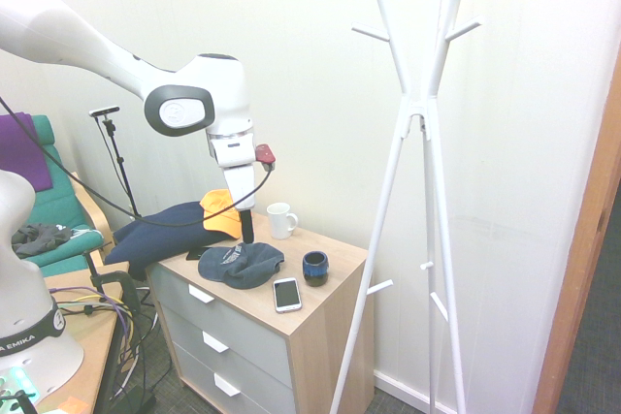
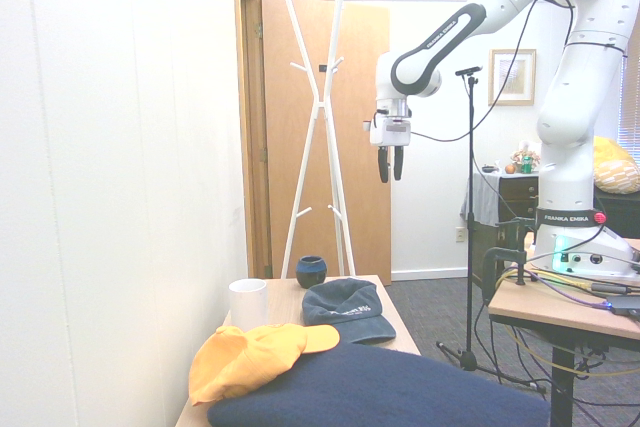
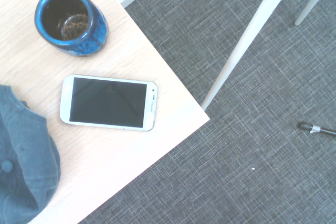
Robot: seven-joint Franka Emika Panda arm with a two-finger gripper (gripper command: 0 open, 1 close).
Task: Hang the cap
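Step, judged from here: pre-grasp, cap not picked up. Left to right in the first exterior view:

Orange-yellow cap (image 1: 221, 212) at the far left of the worktop (image 1: 327, 295), not the target. Target is the blue-grey cap (image 1: 243, 267), lying on the worktop beside it.

Claw (image 2: 390, 167) is empty, fingers spread wide, pointing down. Looks right over the cap from the first exterior view, but the second exterior view has it well above worktop height, so no contact. Next move: line up over the cap, descend, pinch a fold of crown or the brim edge, lift. Wrist view only catches part of the crown, so probably needs a lateral correction first.

Right of the cap: white phone (image 1: 287, 295), then blue cup (image 1: 315, 268). Both near, keep the descent clear of them. Far right: white coat rack (image 1: 444, 269), pegs bare, upper peg (image 1: 464, 30) looks a plausible hang point.

Cap looks: dark, faded blue-grey soft fabric, slumped crown with a button on top, curved brim, small pale print at the front. Likely to sag when gripped.
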